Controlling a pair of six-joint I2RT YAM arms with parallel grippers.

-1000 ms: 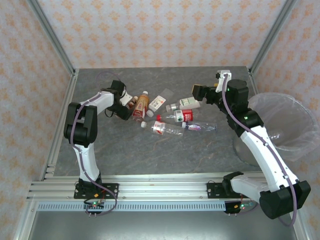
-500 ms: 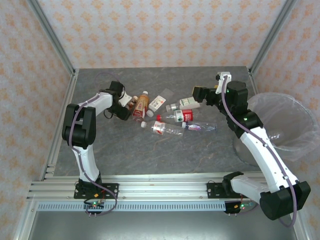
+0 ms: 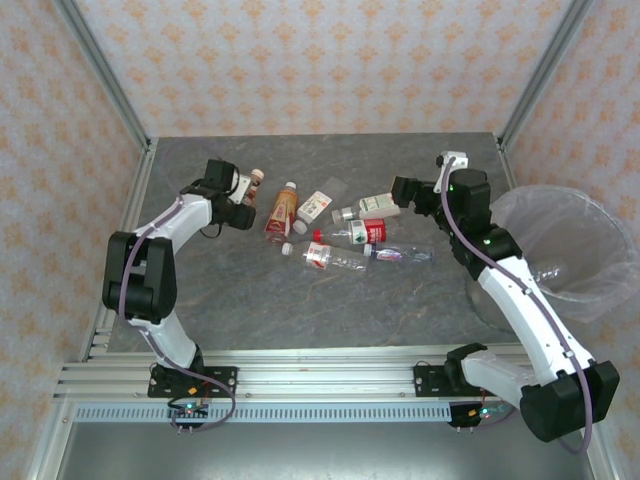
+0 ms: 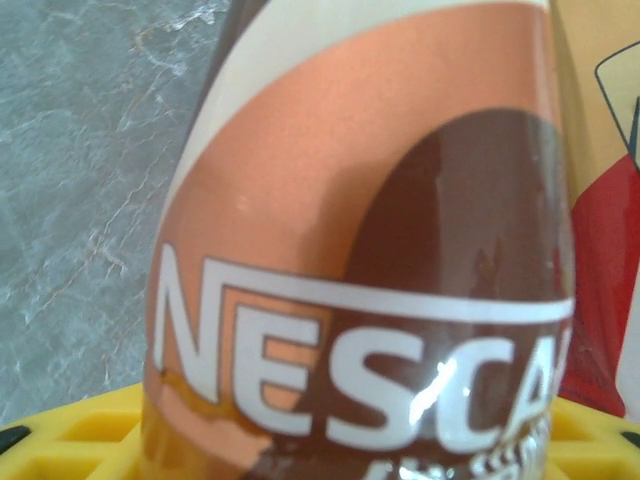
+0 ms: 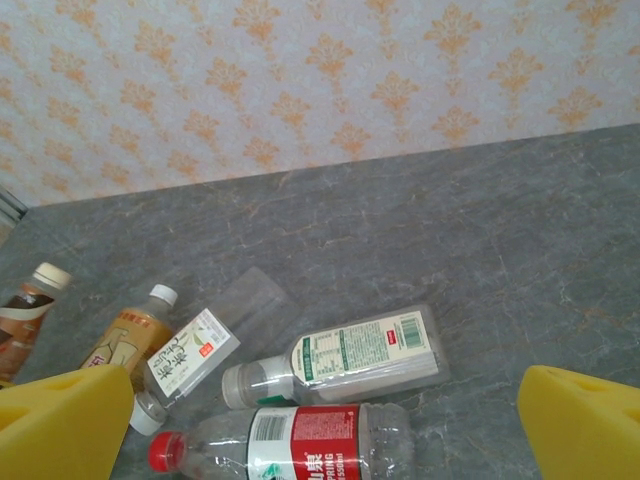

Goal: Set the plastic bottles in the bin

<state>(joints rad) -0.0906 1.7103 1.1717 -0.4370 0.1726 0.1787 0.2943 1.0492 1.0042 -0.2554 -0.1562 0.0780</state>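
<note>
While the left hand (image 3: 238,195) grips a brown coffee bottle (image 3: 254,180), the right hand (image 3: 398,190) hangs open beside the other bottles.

From above, the gripped bottle is off the left end of a loose cluster lying on the grey worktop (image 3: 300,310): an orange-label bottle (image 3: 281,212), a white-label bottle (image 3: 318,206), a green-label bottle (image 3: 375,205) just beside the right hand, a red-label bottle (image 3: 352,233), a red-banded clear bottle (image 3: 330,257) and a plain clear bottle (image 3: 402,255). The bin (image 3: 560,192) stands at the worktop's right edge, well apart from the cluster; what lies in its crinkled liner cannot be made out. On the left wrist camera, the brown coffee bottle (image 4: 360,250) sits close between the yellow pads (image 4: 80,435). On the right wrist camera, the yellow fingertips (image 5: 60,420) stand wide apart, with the green-label bottle (image 5: 350,360) and red-label bottle (image 5: 290,440) lying on the worktop ahead of them.
</note>
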